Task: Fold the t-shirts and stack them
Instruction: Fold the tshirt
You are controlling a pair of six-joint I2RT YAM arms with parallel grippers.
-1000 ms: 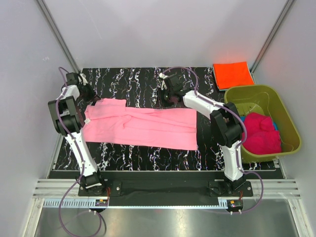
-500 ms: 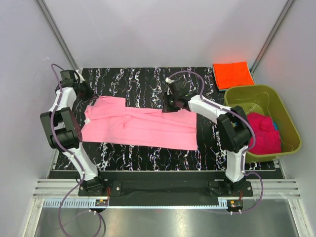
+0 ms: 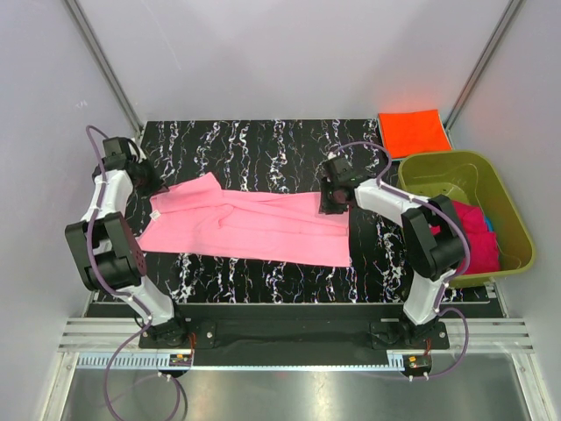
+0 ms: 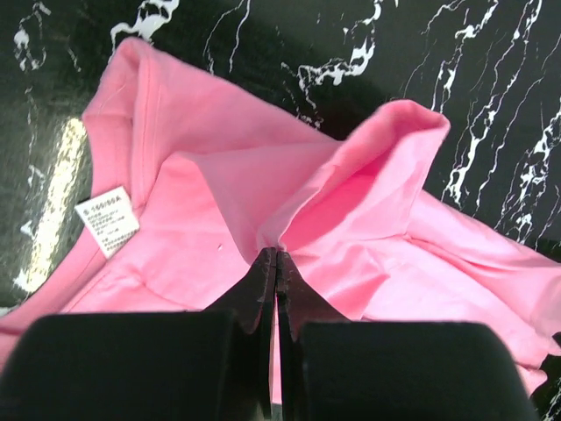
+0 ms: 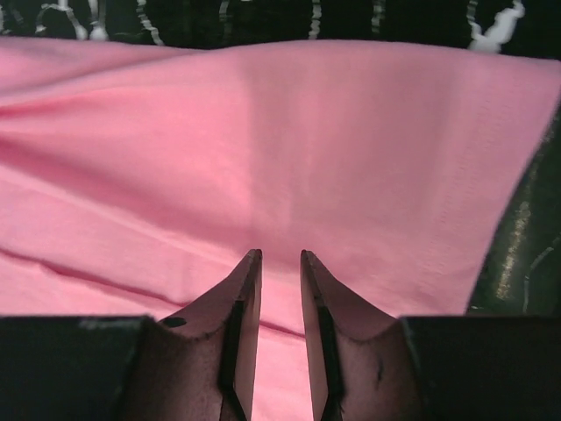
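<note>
The light pink t-shirt (image 3: 254,224) lies spread across the black marbled table. My left gripper (image 3: 158,187) is shut on a raised fold of it near the collar end (image 4: 276,254); the fabric peaks up from the closed tips, and a white label (image 4: 107,219) shows to the left. My right gripper (image 3: 331,203) sits over the shirt's far right corner, jaws a little apart above flat pink cloth (image 5: 280,254), holding nothing. The orange t-shirt (image 3: 414,132) lies folded at the back right. The magenta t-shirt (image 3: 478,239) lies in the tub. The blue one is mostly hidden behind it.
The olive-green tub (image 3: 456,162) stands at the right edge, next to my right arm. Bare black table (image 3: 263,149) lies behind the pink shirt and in front of it. Grey walls close in on both sides.
My left gripper, already shut on the shirt's collar end, moved up and a little nearer, lifting a fold. My right gripper moved right and nearer, from the shirt's far edge to its right corner.
</note>
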